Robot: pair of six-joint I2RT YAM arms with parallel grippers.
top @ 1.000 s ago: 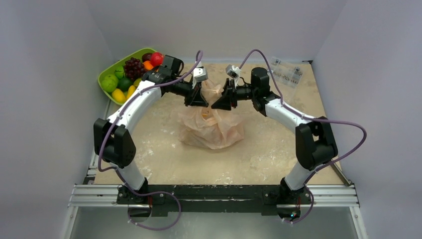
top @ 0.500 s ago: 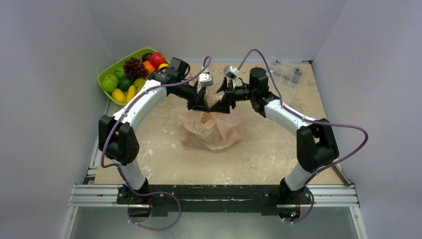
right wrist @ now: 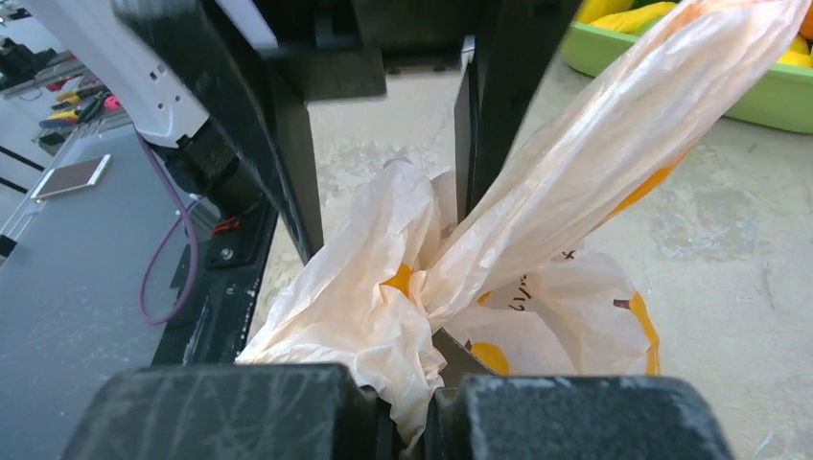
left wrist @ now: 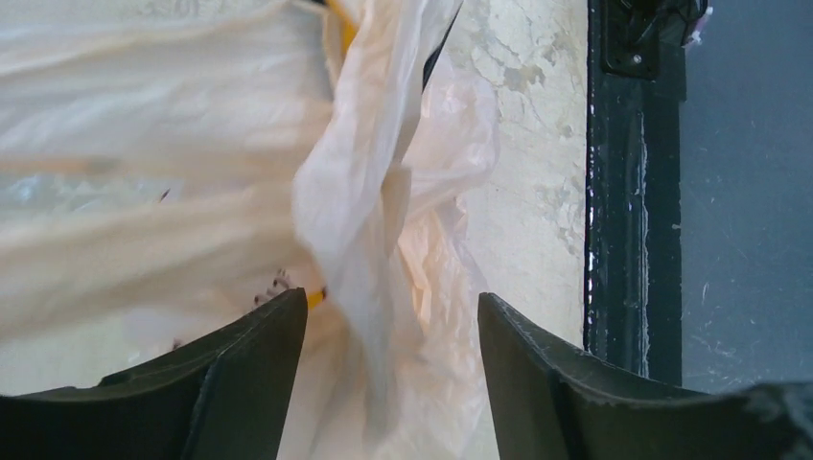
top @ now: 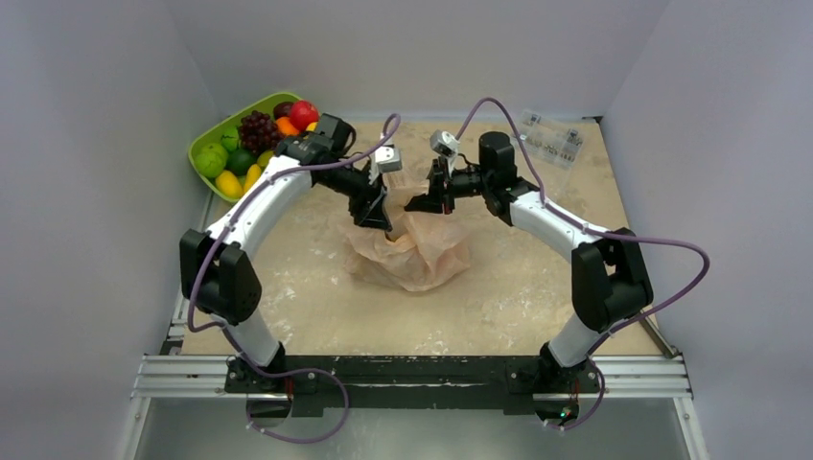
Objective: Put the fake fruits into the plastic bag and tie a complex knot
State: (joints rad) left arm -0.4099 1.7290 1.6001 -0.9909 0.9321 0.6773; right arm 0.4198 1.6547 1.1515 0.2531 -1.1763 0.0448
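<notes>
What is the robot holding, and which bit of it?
The right end effector pinches the plastic bag by a bunched strap handle. The left end effector is open around another strip of it, gripping nothing.

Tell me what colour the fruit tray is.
The tray is lime green, clearest in the top view.

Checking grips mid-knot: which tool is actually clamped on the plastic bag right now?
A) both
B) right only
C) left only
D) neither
B: the right tool is shut, pinching bunched film of the plastic bag, while the left tool stands wide open around it.
</notes>
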